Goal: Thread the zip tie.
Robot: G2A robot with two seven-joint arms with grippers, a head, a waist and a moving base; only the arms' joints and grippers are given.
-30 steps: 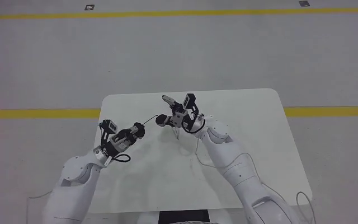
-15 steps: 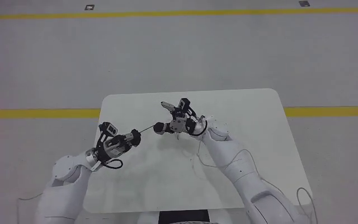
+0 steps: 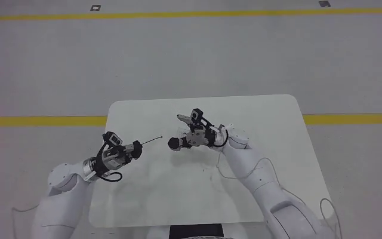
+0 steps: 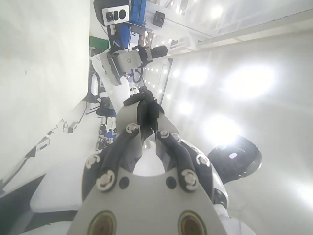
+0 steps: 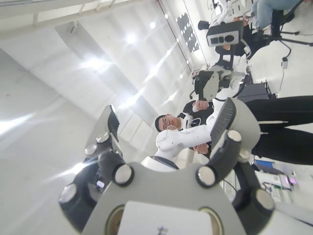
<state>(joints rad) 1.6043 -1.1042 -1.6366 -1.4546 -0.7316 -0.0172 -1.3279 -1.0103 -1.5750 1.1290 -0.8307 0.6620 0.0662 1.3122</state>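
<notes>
A thin black zip tie [image 3: 152,141] sticks out from my left gripper [image 3: 135,149] over the left part of the white table [image 3: 268,119], its free tip pointing toward the right gripper. In the left wrist view the left gripper [image 4: 148,123] is shut on the zip tie's [image 4: 146,107] dark end. My right gripper [image 3: 177,130] hangs over the table's middle, open, with nothing between its fingers [image 5: 221,121]. A short gap separates the tie's tip from the right gripper's nearer finger. The left wrist view shows the right gripper [image 4: 156,51] farther off; the right wrist view shows the left gripper [image 5: 207,84].
A thin pale cable [image 3: 215,164] trails along the right arm above the table. The floor beyond the table carries yellow lines [image 3: 54,120].
My left gripper has drawn back to the left and toward the table's near side with the zip tie. The tie's tip now stands a little apart from the right gripper, which turned slightly.
</notes>
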